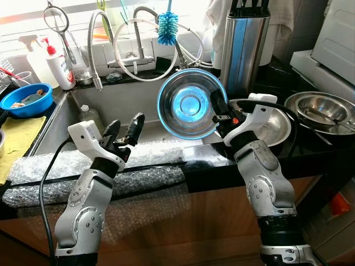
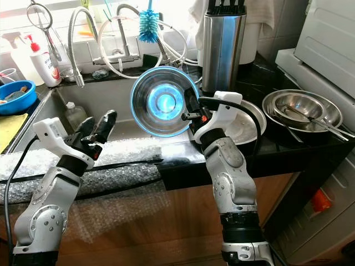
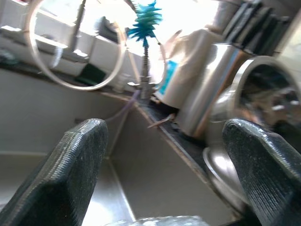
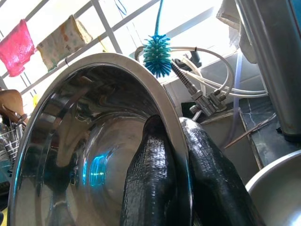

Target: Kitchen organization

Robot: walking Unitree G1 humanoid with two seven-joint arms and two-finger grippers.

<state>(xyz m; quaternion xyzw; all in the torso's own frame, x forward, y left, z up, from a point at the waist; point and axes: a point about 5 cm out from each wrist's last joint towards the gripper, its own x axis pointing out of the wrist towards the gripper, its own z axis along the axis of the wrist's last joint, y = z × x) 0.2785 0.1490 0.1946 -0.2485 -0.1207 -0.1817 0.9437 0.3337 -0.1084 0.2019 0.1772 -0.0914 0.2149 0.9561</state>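
At the centre of the left eye frame we see the right gripper (image 1: 217,106) holding a steel bowl (image 1: 188,103) tipped on edge, its hollow facing us and glowing blue. Its jaws pinch the bowl's rim, one finger (image 4: 149,179) inside and one outside. The bowl hangs above the sink (image 1: 111,105), just left of the knife block (image 1: 244,47) in the upper right. Lower left of centre, the left gripper (image 1: 123,133) hovers over the sink's near edge with jaws spread and nothing between them, above the bubble wrap (image 1: 72,166) along the counter front. More steel bowls (image 1: 319,108) sit at the right edge.
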